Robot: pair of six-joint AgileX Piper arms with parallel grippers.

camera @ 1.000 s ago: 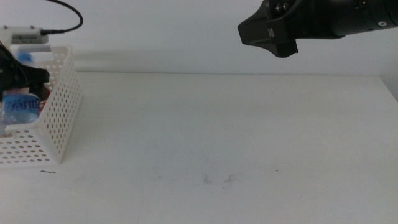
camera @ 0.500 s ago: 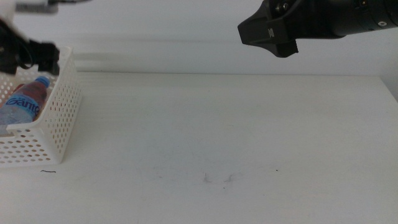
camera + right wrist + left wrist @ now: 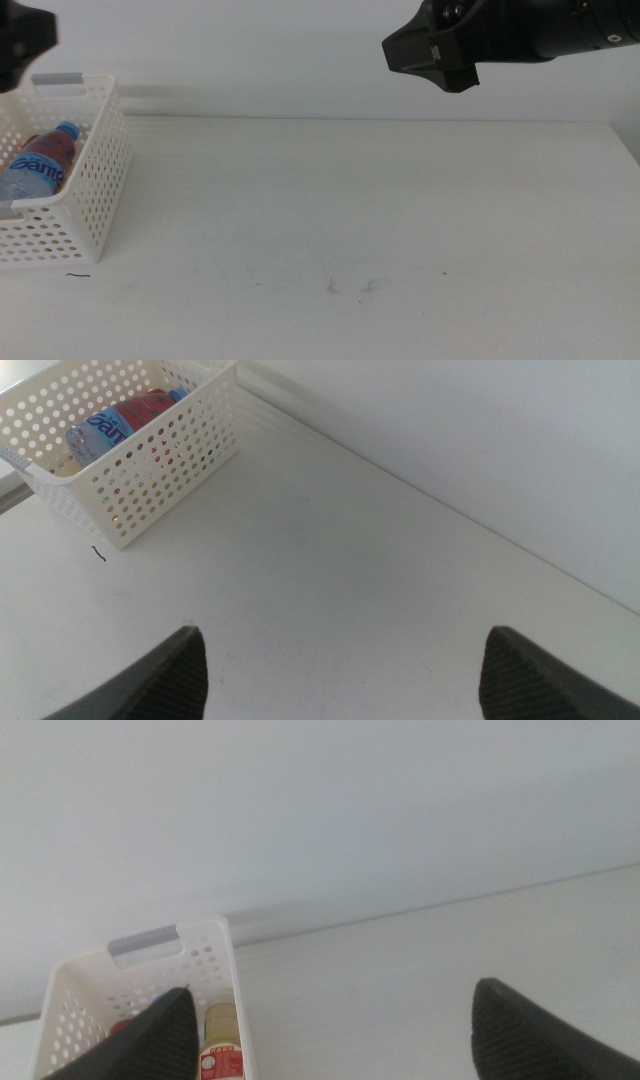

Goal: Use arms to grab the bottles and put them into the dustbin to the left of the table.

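The white perforated dustbin [image 3: 98,190] stands at the table's [image 3: 350,200] left edge. Inside it lies the clear water bottle [image 3: 40,166] with its blue cap, on its side. My left gripper [image 3: 20,40] hangs high above the dustbin, at the picture's top left corner. In the left wrist view the left gripper [image 3: 333,988] is open and empty, above the dustbin [image 3: 226,970] and the yellow bottle [image 3: 220,1042] in it. My right gripper [image 3: 440,55] hovers high over the table's far side. The right gripper [image 3: 342,630] is open and empty; its view shows the dustbin [image 3: 150,475], the water bottle [image 3: 100,430] and a red can [image 3: 152,404].
A few faint dark scuffs [image 3: 350,287] mark the tabletop near its front, and a small dark squiggle [image 3: 77,276] lies just in front of the dustbin. A plain white wall rises behind the table.
My left gripper has let go of the water bottle and risen out of the dustbin toward the top left corner. The bottle now lies in the dustbin. The right arm has not moved.
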